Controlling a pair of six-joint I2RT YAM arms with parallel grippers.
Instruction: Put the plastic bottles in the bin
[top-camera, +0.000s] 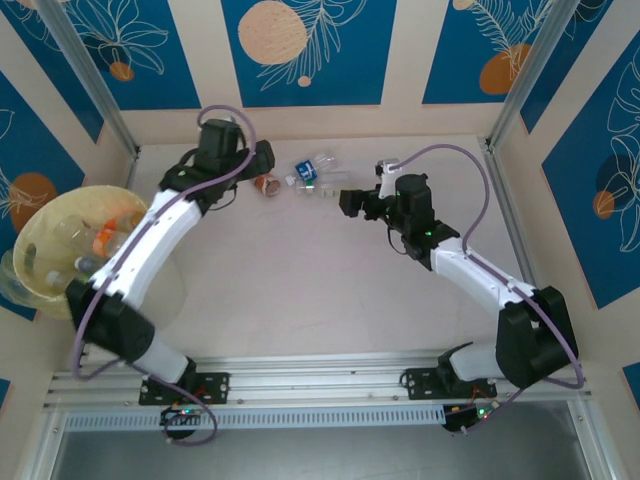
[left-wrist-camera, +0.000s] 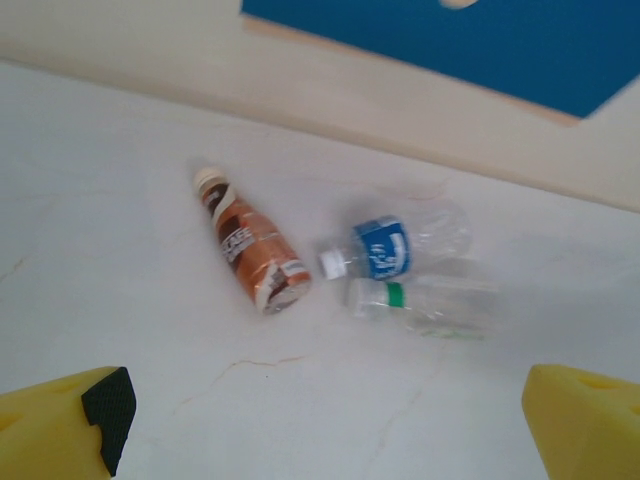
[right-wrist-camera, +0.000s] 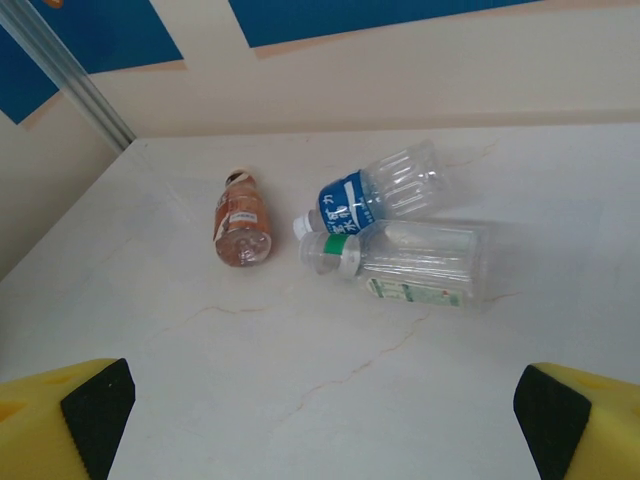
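Right wrist, orange bottle (right-wrist-camera: 241, 220), base nearest (cap away)

labels on the brown bottle (left-wrist-camera: 252, 253) and blue-label bottle (left-wrist-camera: 385, 247) are too blurred to read

The top view sits high above and behind the arm bases, looking steeply down over the whole bench (top-camera: 300, 285) to the back wall (top-camera: 300, 120); it is the far view. The left wrist camera rides low and near, facing that wall past the left pincer (left-wrist-camera: 325, 420); the right wrist camera, behind the right pincer (right-wrist-camera: 320, 410), faces the back-left corner. All three views share the brown-labelled bottle (left-wrist-camera: 255, 255), blue-labelled bottle (left-wrist-camera: 390, 245) and green-ringed bottle (left-wrist-camera: 425, 303).
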